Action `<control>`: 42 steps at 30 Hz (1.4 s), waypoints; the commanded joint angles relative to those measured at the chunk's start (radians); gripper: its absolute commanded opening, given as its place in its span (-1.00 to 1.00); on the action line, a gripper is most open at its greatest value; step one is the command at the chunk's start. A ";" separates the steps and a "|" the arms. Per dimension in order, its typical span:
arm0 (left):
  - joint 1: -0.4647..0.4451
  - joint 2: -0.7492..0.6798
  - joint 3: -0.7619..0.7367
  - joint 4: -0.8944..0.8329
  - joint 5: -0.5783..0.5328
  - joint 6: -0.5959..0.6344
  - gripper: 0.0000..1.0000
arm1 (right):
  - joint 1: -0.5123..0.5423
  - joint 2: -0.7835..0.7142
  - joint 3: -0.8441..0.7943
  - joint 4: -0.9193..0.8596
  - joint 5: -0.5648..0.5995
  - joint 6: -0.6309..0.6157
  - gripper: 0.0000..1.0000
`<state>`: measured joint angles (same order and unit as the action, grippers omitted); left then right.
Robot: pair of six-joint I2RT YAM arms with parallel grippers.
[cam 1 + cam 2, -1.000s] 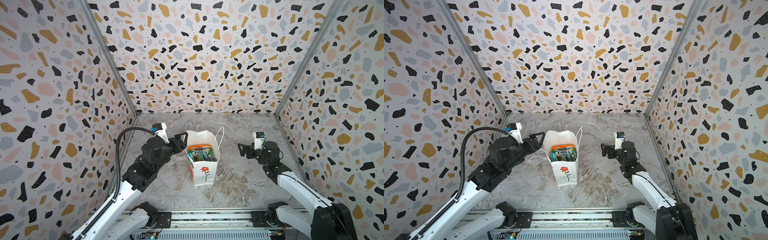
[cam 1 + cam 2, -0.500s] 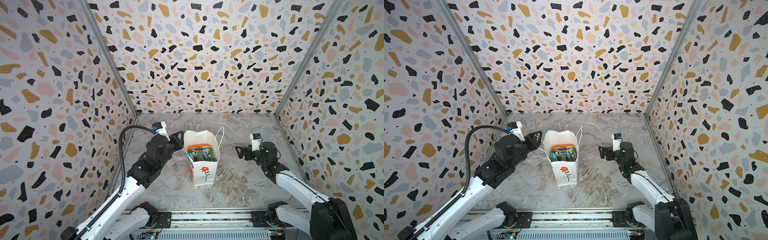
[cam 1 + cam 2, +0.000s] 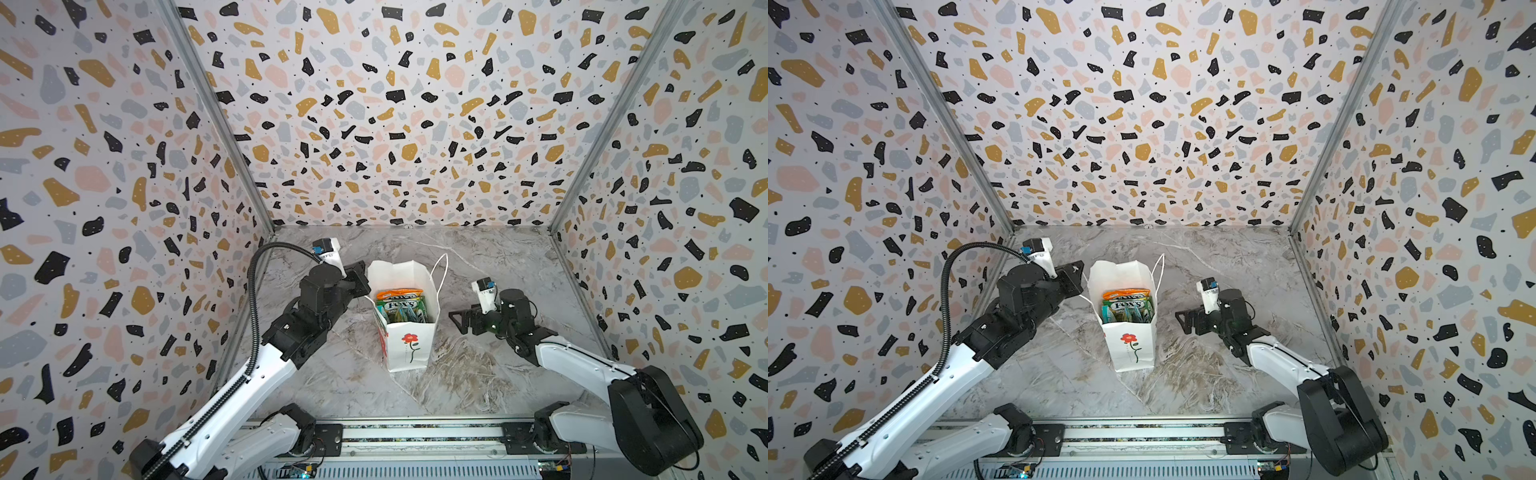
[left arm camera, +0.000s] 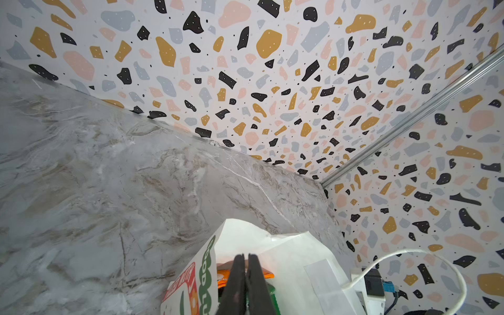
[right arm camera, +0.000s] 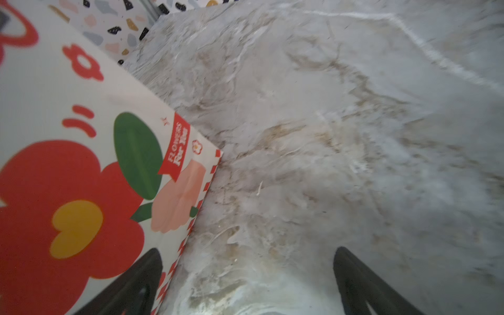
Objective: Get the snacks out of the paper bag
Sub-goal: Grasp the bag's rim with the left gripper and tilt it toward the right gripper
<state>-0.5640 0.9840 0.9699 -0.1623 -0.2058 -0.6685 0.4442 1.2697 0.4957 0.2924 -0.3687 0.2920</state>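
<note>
1. While the snacks [image 3: 398, 309] are standing packed inside the paper bag [image 3: 409, 347], their tops showing in its open mouth, none is lying out on the table [image 3: 490, 374] yet.
2. Your left gripper [image 3: 360, 283] is pressing its jaws fully together at the bag's left rim. You are probably holding the bag there so that you can tip it. Whether paper or cord is sitting between the jaws cannot be told.
3. Your right gripper [image 3: 457, 322] is hanging wide open and empty just beside the bag's right wall, low near the table, gripping nothing.
4. You are likely keeping that gripper free to help low at the bag's base while the bag is being tipped to pour the snacks out.
</note>
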 commanded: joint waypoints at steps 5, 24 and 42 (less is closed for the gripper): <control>0.024 0.069 0.128 0.032 -0.011 0.181 -1.00 | 0.141 0.112 -0.018 0.173 -0.037 0.104 0.88; 0.172 0.378 0.411 0.089 0.255 0.506 -1.00 | 0.269 0.581 0.245 0.588 -0.048 0.351 0.53; 0.236 0.757 0.931 -0.211 0.526 0.776 -1.00 | 0.277 1.006 0.811 0.519 0.008 0.461 0.41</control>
<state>-0.3233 1.7519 1.8362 -0.3950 0.2359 0.0536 0.7128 2.2761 1.2324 0.8486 -0.3672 0.7399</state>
